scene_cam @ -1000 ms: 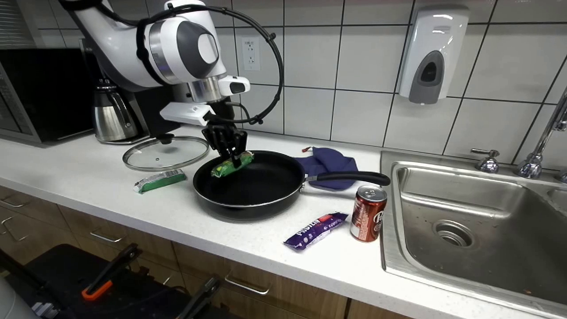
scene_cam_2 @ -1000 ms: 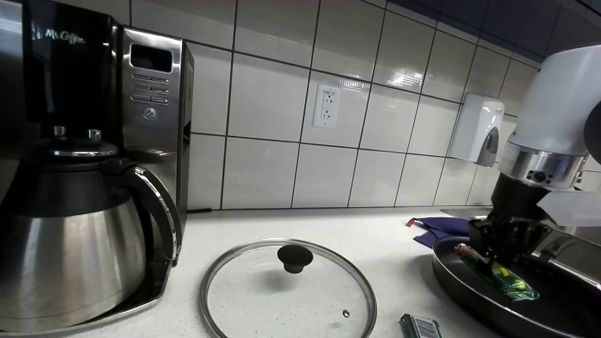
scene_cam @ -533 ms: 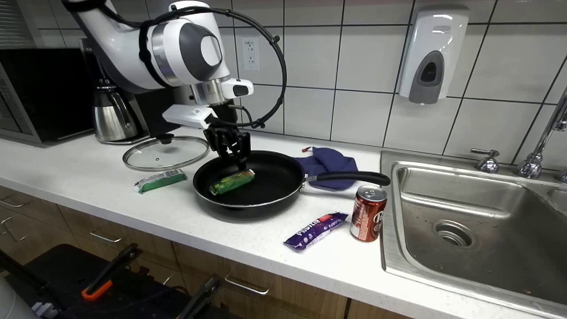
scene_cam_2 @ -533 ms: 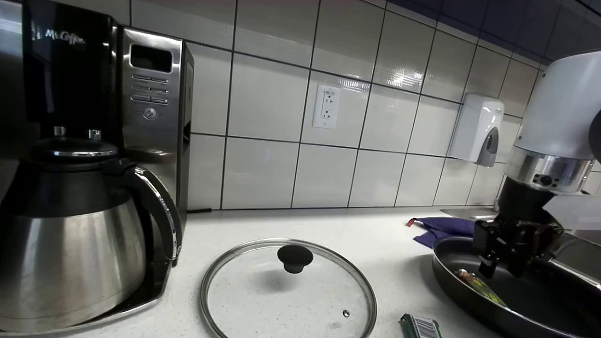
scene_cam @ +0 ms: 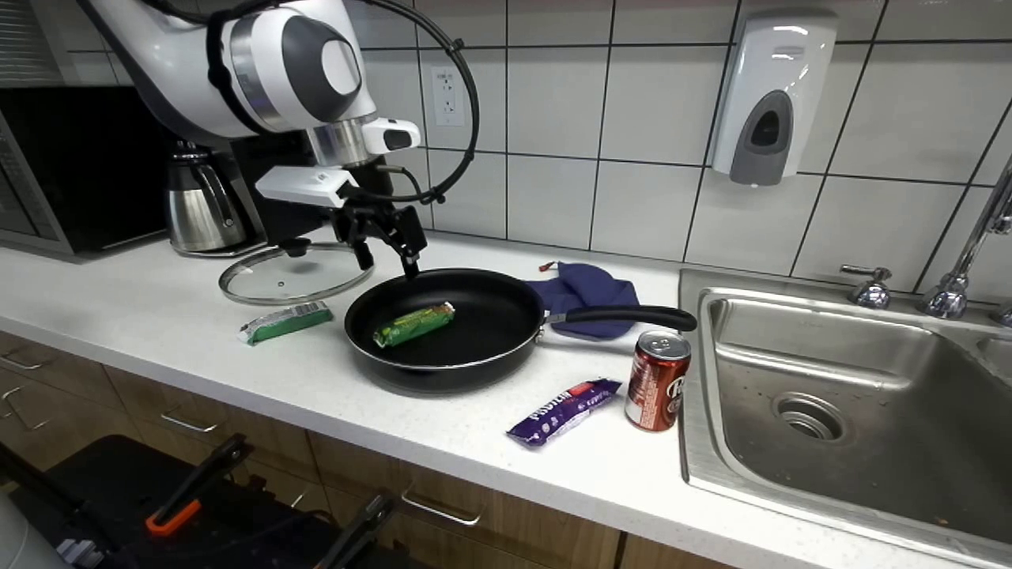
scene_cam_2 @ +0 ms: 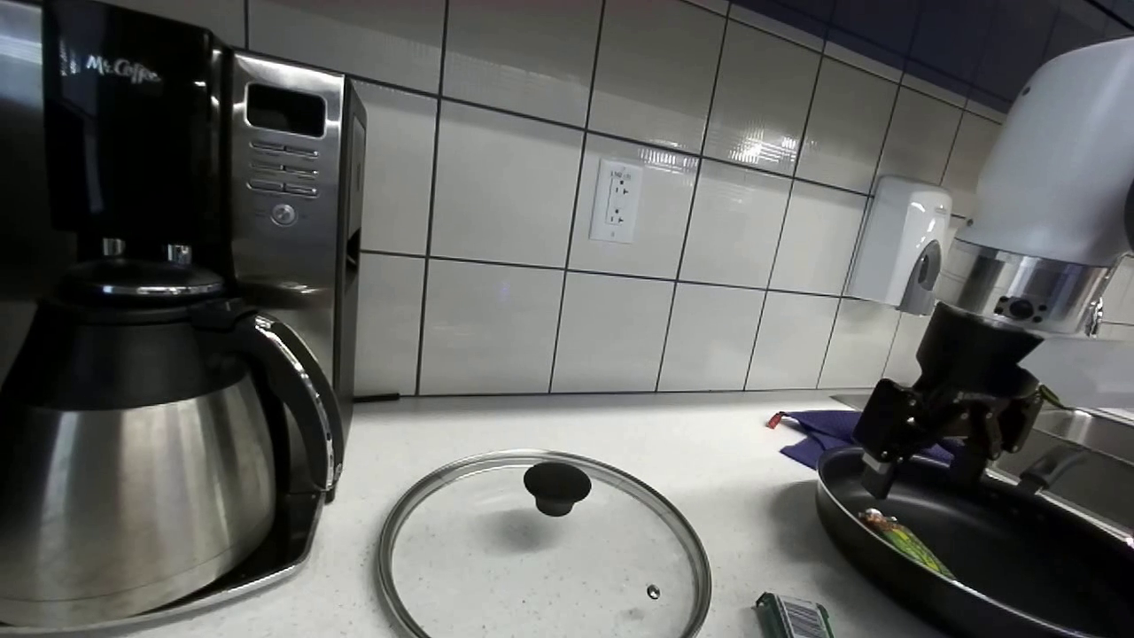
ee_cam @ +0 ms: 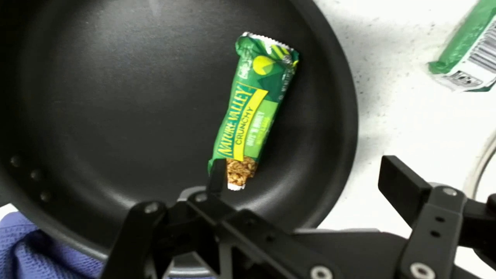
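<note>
A green granola bar (ee_cam: 252,104) lies flat on the floor of the black frying pan (ee_cam: 135,97), near the wall. Both exterior views show it there, partly hidden by the rim in an exterior view (scene_cam_2: 904,542). My gripper (scene_cam: 387,265) hangs above the pan's rim on the lid's side, wide open and holding nothing. From the wrist camera, one of its fingers (ee_cam: 218,174) overlaps the bar's lower end, while the other appears over the white counter. In the exterior views the fingertips are above the bar and apart from it.
A second green bar (scene_cam: 286,322) and a glass lid (scene_cam_2: 549,567) lie beside the pan. The pan's handle (scene_cam: 624,316) points toward the sink (scene_cam: 791,506), over a purple cloth (scene_cam: 589,288). A purple protein bar (scene_cam: 563,411) and a red can (scene_cam: 658,383) stand near it.
One second ago the gripper held the granola bar over the pan. The bar has dropped onto the pan's floor; the jaws have spread, and the gripper has risen and shifted toward the lid.
</note>
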